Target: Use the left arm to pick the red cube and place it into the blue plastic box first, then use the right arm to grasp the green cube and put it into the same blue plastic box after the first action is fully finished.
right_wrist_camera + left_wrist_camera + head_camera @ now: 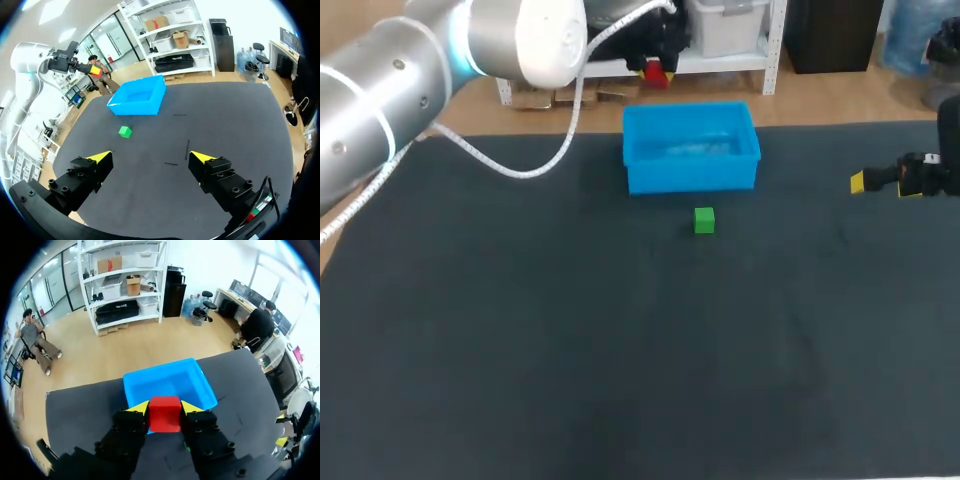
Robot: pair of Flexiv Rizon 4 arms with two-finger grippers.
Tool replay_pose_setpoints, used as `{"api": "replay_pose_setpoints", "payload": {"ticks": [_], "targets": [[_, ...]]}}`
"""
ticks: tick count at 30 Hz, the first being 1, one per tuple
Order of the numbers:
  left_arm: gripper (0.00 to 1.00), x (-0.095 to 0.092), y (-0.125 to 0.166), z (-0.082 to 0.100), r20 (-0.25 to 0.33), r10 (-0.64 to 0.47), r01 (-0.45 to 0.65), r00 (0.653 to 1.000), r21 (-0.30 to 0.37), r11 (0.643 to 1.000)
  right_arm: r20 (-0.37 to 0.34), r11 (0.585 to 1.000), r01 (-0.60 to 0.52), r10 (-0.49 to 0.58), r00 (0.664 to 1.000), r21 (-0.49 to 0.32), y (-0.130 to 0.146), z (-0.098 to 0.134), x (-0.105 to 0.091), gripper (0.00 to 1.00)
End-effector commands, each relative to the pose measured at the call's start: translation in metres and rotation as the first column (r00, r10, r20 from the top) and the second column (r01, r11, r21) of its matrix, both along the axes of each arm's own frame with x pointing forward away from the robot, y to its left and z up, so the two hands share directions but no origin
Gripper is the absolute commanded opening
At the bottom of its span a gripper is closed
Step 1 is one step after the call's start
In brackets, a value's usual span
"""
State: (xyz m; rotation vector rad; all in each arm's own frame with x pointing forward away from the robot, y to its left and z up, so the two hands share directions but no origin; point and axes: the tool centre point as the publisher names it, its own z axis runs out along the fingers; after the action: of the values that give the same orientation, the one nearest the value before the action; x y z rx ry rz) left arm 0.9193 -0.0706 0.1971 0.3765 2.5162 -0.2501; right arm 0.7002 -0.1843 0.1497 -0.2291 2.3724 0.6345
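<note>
One of two steps underway: left jaws clamp small red cube [165,413] held high, blue plastic box [159,369] ahead; next, centre over box, lower, release. Small green cube [704,220] on bench [520,350] near box; right jaws wide open, empty

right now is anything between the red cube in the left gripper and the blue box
Nothing visible does. The left gripper holds the red cube with the open blue box just ahead; the green cube lies on the table outside the box.

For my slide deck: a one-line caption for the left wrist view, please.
Left gripper shut on the small red cube, with the open blue plastic box just ahead.
</note>
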Motion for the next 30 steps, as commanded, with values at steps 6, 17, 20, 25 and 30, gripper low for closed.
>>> {"api": "replay_pose_setpoints", "payload": {"ticks": [6, 17, 20, 25, 30], "targets": [[0.00, 0.006, -0.003, -0.015, 0.018, -0.017, 0.017, 1.000, -0.031, 0.999, 0.000, 1.000, -0.001, 0.001, 1.000, 0.000, 0.000, 0.000, 0.000, 1.00], [0.00, 0.013, -0.003, -0.033, 0.028, -0.021, 0.022, 0.999, -0.051, 0.998, 0.000, 1.000, -0.001, 0.001, 1.000, 0.000, 0.000, 0.000, 0.000, 1.00], [0.00, 0.016, -0.003, -0.039, 0.001, -0.014, 0.014, 1.000, -0.082, 0.997, 0.000, 1.000, -0.001, 0.001, 1.000, 0.000, 0.000, 0.000, 0.000, 1.00], [0.00, 0.022, 0.000, -0.055, -0.012, -0.001, 0.000, 1.000, -0.073, 0.997, 0.000, 1.000, -0.001, 0.001, 1.000, 0.000, 0.000, 0.000, 0.000, 1.00], [0.00, 0.025, 0.002, -0.063, -0.014, 0.006, -0.007, 1.000, -0.071, 0.997, 0.000, 1.000, -0.001, 0.001, 1.000, 0.000, 0.000, 0.000, 0.000, 1.00]]}}
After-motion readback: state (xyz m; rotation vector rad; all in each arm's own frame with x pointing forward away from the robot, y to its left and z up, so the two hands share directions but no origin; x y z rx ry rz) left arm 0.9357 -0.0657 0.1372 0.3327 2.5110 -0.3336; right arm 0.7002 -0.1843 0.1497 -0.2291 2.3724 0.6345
